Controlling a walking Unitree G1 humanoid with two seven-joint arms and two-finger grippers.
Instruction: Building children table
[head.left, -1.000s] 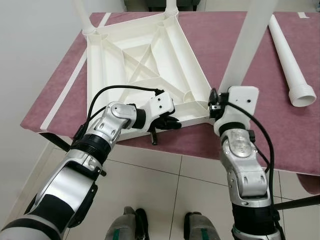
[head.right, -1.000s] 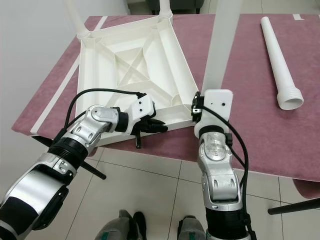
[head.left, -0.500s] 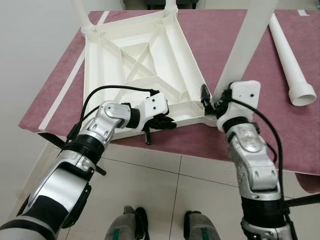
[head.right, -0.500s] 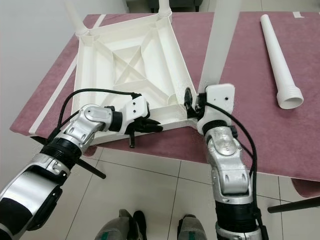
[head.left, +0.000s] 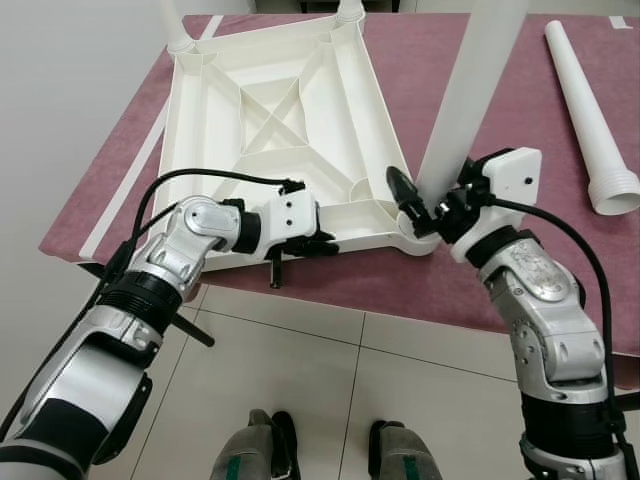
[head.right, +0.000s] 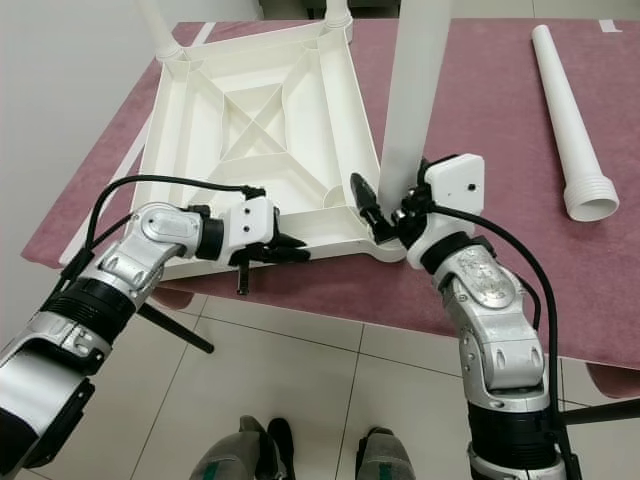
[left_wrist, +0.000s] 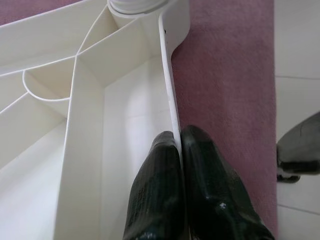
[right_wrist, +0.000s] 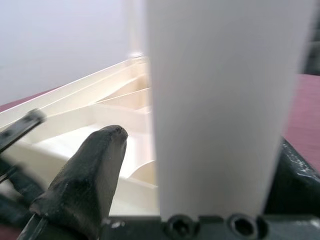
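Note:
An upturned white plastic tabletop lies on the maroon table, ribs facing up. My left gripper is shut on its near rim, fingertips pinching the thin wall. A white leg stands in the near right corner socket, leaning slightly. My right gripper has that leg's base between its open fingers. One finger stands off the leg with a gap, so the gripper is open. The other finger lies against the leg's far side.
A loose white leg lies on the table at the right. Two more legs stand in the far corners. The table's near edge runs just below my grippers. Tiled floor and my feet are below.
My right arm has swung round to the right of the leg, so its left finger now shows beside the base. The leg stands a little more upright. The left gripper keeps its hold.

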